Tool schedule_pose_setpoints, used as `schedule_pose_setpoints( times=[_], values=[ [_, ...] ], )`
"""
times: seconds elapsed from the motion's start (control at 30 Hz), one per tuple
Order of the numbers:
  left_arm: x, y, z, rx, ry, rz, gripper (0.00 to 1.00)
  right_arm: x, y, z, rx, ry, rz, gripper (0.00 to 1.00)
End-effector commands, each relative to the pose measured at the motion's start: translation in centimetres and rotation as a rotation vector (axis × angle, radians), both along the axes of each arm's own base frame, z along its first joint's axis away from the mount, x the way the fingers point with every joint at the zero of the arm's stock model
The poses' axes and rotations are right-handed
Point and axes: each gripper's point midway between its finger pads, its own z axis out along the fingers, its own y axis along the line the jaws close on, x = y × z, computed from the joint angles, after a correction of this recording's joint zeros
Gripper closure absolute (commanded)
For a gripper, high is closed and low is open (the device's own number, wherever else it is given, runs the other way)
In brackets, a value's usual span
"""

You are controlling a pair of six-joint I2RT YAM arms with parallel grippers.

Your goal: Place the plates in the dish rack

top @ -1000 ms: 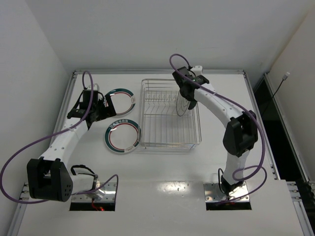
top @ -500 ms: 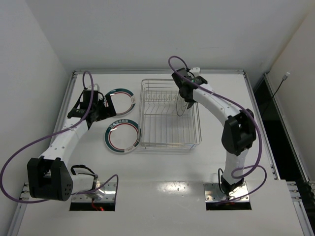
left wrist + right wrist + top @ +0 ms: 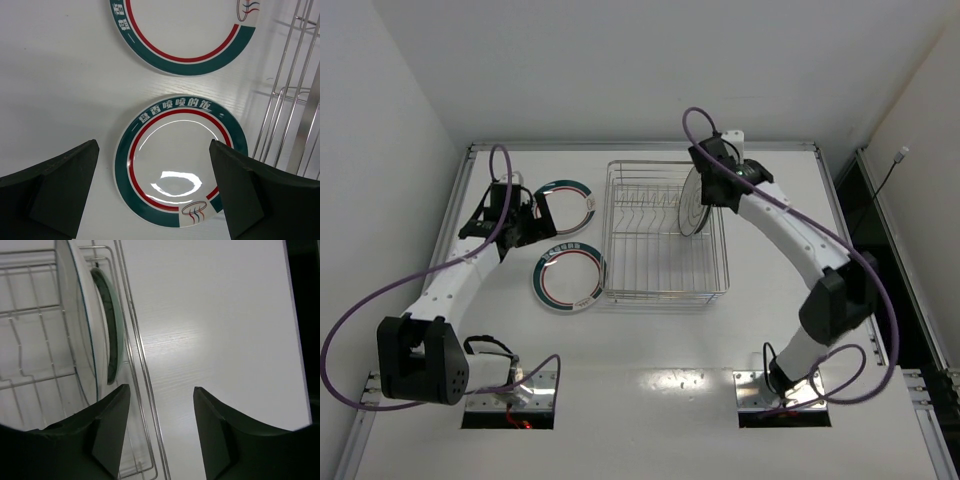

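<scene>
We are losing the far green-rimmed plate (image 3: 185, 30) at the top edge of the left wrist view, and from overhead the left arm (image 3: 460, 280) is covering part of it. In the dish rack (image 3: 665, 292) we are making out two plates standing on edge close together, a whitish plate (image 3: 75, 325) and a teal plate (image 3: 114, 330) behind it. The frame is cutting the whitish one off, and we cannot tell how they are seated. The teal pattern is too edge-on to read.

We are holding the left gripper (image 3: 153, 145) wide open above the table (image 3: 650, 340), gripping nothing. We are holding the right gripper (image 3: 161, 390) partly open, its fingers (image 3: 107, 435) empty and touching nothing that we can see.

The near green-rimmed plate (image 3: 180, 160) is lying flat on the table, showing between the left gripper's jaws in the wrist view, apart from them and just beside the rack's left wall. The far one is lying flat just beyond it, not touching it. The two upright plates are standing at the rack's right end, just left of the right gripper, whose gap is showing the rack's right rim wire.
</scene>
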Motion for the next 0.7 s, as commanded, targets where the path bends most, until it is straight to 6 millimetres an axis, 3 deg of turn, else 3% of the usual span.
schedule_pose_setpoints(
  times=[0.0, 0.1, 0.13, 0.17, 0.23, 0.27, 0.33, 0.37, 0.4, 0.43, 0.47, 0.57, 0.6, 0.67],
  values=[
    [1.2, -0.2, 1.5, 0.009, -0.049, -0.012, 0.09, -1.0, 1.2, 3.8, 0.12, -0.115, 0.108, 0.48],
    [1.3, -0.8, 0.7, -0.014, -0.023, -0.038, 0.09, -3.4, 4.2, 3.3, 0.291, -0.115, 0.291, 0.42],
    [1.3, -1.0, 0.3, -0.02, -0.011, -0.045, 0.09, -4.6, 6.2, 2.8, 0.375, -0.089, 0.392, 0.41],
    [1.3, -1.0, -0.1, -0.019, -0.001, -0.045, 0.09, -6.5, 7.0, -0.1, 0.411, -0.025, 0.445, 0.39],
    [1.6, -1.0, -0.7, -0.018, 0.021, -0.045, 0.09, -8.6, 9.5, 0.3, 0.54, -0.056, 0.567, 0.39],
    [1.9, -0.8, -0.6, -0.008, 0.019, -0.035, 0.09, -10.4, 9.8, -2.3, 0.561, -0.003, 0.58, 0.37],
    [1.9, -0.2, -1.5, 0.002, 0.048, -0.017, 0.05, -12.1, 9.9, -3.0, 0.59, -0.005, 0.594, 0.37],
    [1.9, -0.1, -1.8, -0.014, 0.059, -0.018, 0.04, -13.3, 9.9, -4.5, 0.597, 0.03, 0.598, 0.37],
    [2.4, 0.9, -1.9, -0.041, 0.051, 0.012, 0.04, -13.6, 9.7, -4.7, 0.597, 0.03, 0.598, 0.37],
    [2.6, 0.6, -1.6, -0.097, 0.039, 0.001, 0.03, -14.2, 9.4, -4.7, 0.593, 0.044, 0.594, 0.37],
    [2.7, 2.1, -2.8, -0.132, 0.059, 0.031, 0.03, -14.6, 9.7, -3.6, 0.593, 0.008, 0.615, 0.37],
    [3.5, 2.5, -3.7, -0.285, 0.046, 0.029, 0.03, -15.3, 9.2, -2.9, 0.561, -0.044, 0.616, 0.33],
    [4.4, 3.9, -4.1, -0.33, 0.028, 0.071, 0.03, -15.5, 9.2, -2.3, 0.56, -0.069, 0.62, 0.33],
    [5.0, 3.8, -4.7, -0.417, 0.022, 0.061, 0.03, -15.5, 8.9, -2.5, 0.549, -0.06, 0.61, 0.33]
  ],
)
